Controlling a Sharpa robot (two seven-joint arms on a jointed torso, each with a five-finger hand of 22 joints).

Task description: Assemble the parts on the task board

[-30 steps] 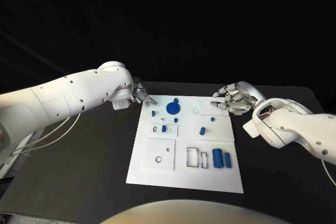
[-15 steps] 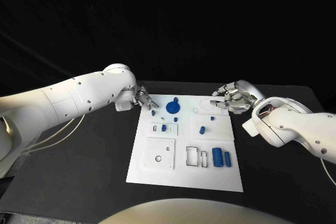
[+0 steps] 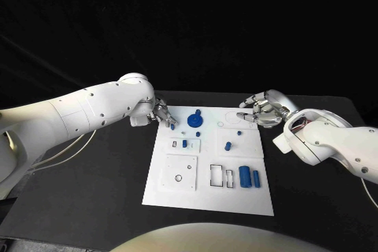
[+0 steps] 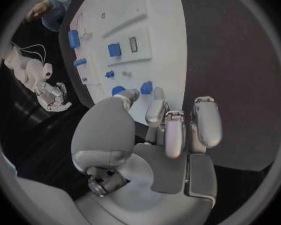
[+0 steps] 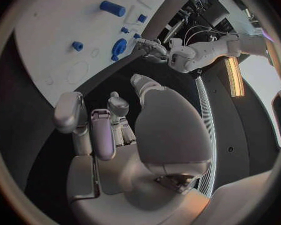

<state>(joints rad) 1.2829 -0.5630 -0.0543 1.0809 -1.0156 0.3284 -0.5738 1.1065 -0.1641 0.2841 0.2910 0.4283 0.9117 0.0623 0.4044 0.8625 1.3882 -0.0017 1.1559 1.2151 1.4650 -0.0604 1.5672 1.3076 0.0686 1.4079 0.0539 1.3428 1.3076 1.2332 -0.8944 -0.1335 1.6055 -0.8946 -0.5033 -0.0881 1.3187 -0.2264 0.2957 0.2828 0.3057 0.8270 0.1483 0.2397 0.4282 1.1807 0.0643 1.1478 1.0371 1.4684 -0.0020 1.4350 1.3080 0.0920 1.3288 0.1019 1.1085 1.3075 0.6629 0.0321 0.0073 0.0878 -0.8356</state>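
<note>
The white task board (image 3: 208,194) lies in the middle of the table. On it are a large round blue part (image 3: 194,120), several small blue parts and two blue cylinders (image 3: 249,177). My left hand (image 3: 162,113) hovers at the board's far left corner, fingers apart and holding nothing. In the left wrist view its fingertips (image 4: 157,109) are just short of a small blue part (image 4: 147,87) on the board (image 4: 159,30). My right hand (image 3: 262,111) hangs over the far right corner with its fingers loosely bent (image 5: 103,130) and holds nothing.
The black table (image 3: 94,175) spreads around the board on both sides. Recessed slots (image 3: 221,176) and a square plate with a hole (image 3: 179,174) occupy the board's near half. The right wrist view shows the left hand (image 5: 150,47) beyond the round blue part (image 5: 120,47).
My left arm has shifted a little to the right, bringing its hand closer to the board's far left corner. The right hand has hardly moved.
</note>
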